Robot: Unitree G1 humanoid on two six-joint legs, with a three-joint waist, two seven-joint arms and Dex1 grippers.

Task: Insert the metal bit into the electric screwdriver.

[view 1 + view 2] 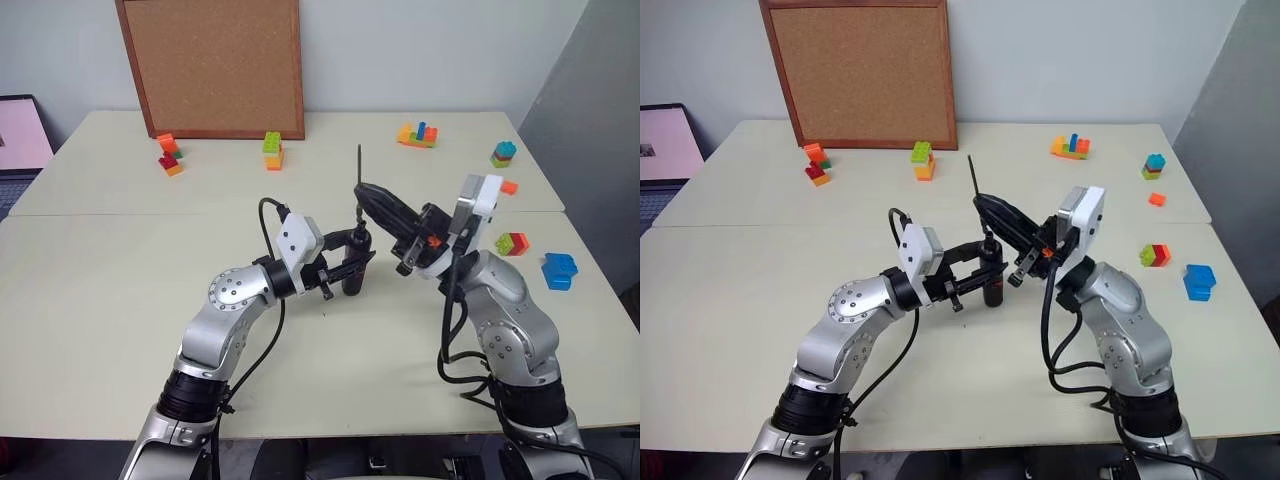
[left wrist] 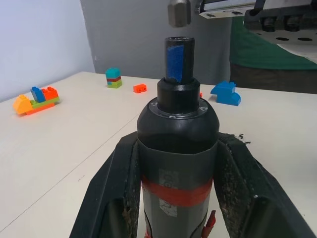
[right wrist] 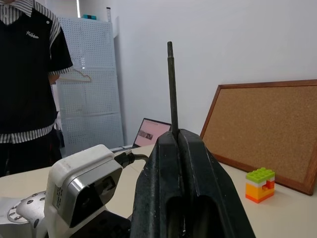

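The electric screwdriver (image 1: pixel 354 265), a black cylinder with a red band, stands upright over the table's middle. My left gripper (image 1: pixel 352 262) is shut on its body, and in the left wrist view its fingers (image 2: pixel 106 198) clamp it from both sides. The metal bit (image 1: pixel 360 165) is a thin dark rod standing nearly upright, with my right gripper (image 1: pixel 366 192) shut on it partway along its length. In the left wrist view the bit's lower end (image 2: pixel 178 12) hangs just above the screwdriver's narrow tip (image 2: pixel 179 52), with a small gap between them. The bit's upper part (image 3: pixel 171 84) rises above my right gripper's fingertips.
A cork board (image 1: pixel 212 65) leans on the back wall. Toy-brick clusters lie at the back left (image 1: pixel 168 155), back middle (image 1: pixel 272 150), back right (image 1: pixel 418 134) and far right (image 1: pixel 512 243), with a blue block (image 1: pixel 559 270) nearby. A laptop (image 1: pixel 20 135) is at the left. A person (image 3: pixel 27 74) stands beyond the table.
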